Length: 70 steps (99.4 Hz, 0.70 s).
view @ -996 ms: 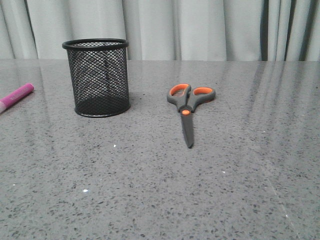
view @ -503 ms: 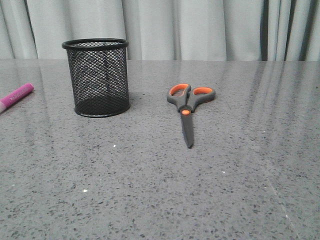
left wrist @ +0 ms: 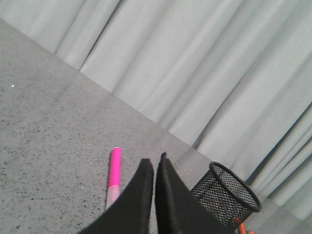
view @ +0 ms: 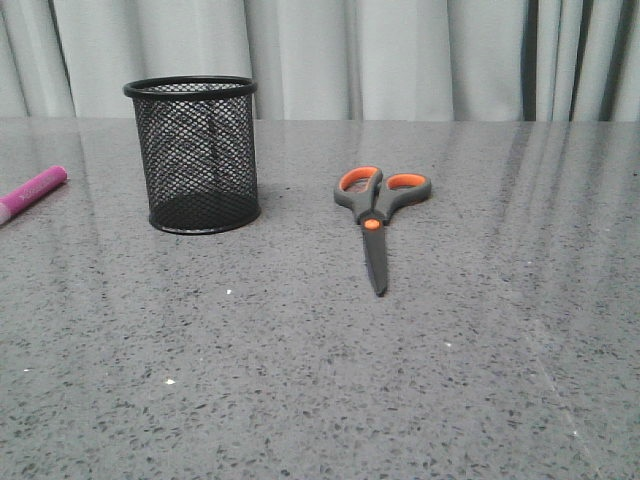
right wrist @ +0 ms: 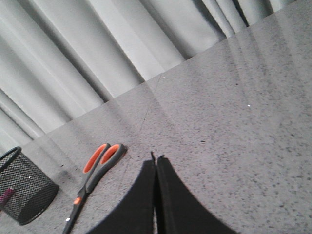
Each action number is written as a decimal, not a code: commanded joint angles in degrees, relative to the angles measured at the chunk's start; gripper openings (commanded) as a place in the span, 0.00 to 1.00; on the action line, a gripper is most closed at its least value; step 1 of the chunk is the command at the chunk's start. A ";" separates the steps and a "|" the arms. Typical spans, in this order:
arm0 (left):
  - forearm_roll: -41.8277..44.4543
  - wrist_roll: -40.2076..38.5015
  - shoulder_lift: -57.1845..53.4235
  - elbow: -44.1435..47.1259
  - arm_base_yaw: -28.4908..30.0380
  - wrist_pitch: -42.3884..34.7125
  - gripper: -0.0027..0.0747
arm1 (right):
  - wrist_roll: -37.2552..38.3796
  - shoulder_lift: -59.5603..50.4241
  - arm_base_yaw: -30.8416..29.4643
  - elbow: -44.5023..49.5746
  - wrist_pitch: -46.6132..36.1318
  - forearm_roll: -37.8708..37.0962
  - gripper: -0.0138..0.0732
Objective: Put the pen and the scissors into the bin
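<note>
Front view shows all three task things resting on the speckled grey stone-look table (view: 320,380), none lifted, so by my reading the task has not yet begun in earnest. The round black wire-mesh bin (view: 192,155) stands upright at the far left with its mouth open to the top, which suits dropping long things in from above. The thick magenta-pink pen (view: 32,192) lies flat at the left edge of this view, well apart from the bin and partly cut off by the frame. The scissors with dark grey handles lined in orange (view: 375,215) lie flat to the right of the bin, blades shut and pointing toward the near edge, handles toward the far side; lying so, the handle end is probably the easier place to pinch. Neither arm appears in the front view. In the left wrist view the left gripper (left wrist: 154,163) has its black fingers pressed together and holds nothing, with the pen just past its tips and the bin off to one side. In the right wrist view the right gripper (right wrist: 155,158) is likewise closed and empty, with the scissors lying ahead of it. Pale pleated curtains (view: 400,55) hang behind the table's far edge. The tabletop between and around the three things is bare, so each arm seems to have free room to descend.
</note>
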 commanded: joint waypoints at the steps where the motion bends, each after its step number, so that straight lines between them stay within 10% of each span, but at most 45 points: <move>1: 2.85 -0.06 4.82 -6.14 -0.02 0.10 0.01 | -0.57 5.74 -0.22 -6.08 -0.18 -1.53 0.08; 70: 14.18 8.22 38.03 -34.51 -0.02 30.29 0.01 | -1.85 41.19 -0.22 -33.16 22.05 -6.65 0.11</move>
